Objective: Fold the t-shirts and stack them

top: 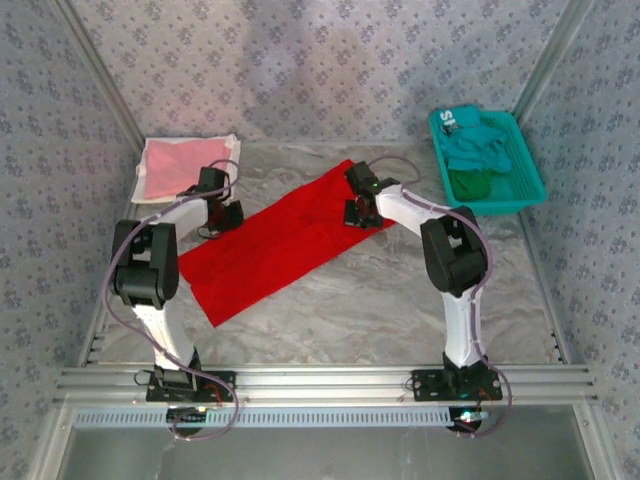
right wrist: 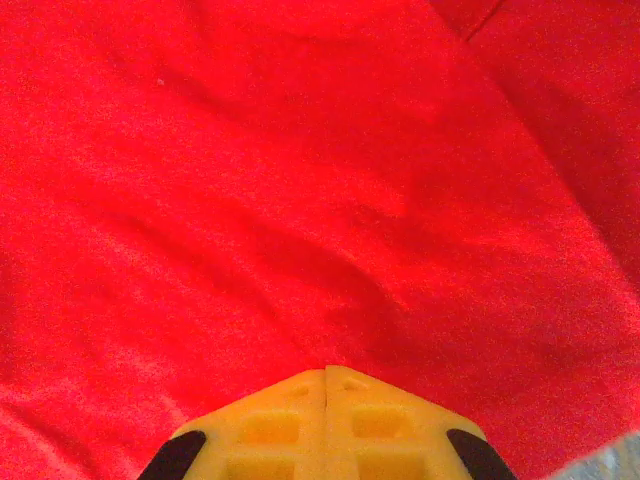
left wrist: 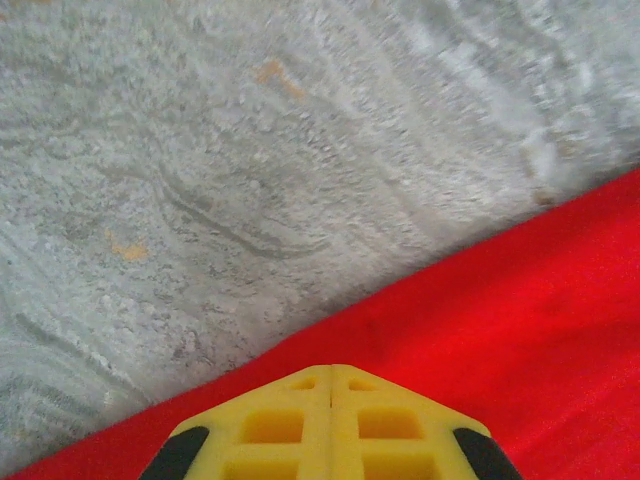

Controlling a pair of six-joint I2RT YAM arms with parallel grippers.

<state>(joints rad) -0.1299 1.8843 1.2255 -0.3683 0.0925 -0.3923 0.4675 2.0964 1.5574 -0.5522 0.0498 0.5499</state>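
A bright red t-shirt lies folded into a long strip, slanting across the middle of the table. My left gripper is down on the strip's far left edge. Its yellow fingers are pressed together, their tips pinching the red cloth just inside the hem. My right gripper is down on the strip's far right end, shut, and creases in the red cloth run to its tips. A pale pink t-shirt lies folded at the back left.
A teal mesh basket at the back right holds teal and dark green shirts. The pink shirt rests on a white sheet. Bare marbled tabletop lies in front of the red strip. Patterned walls enclose the table.
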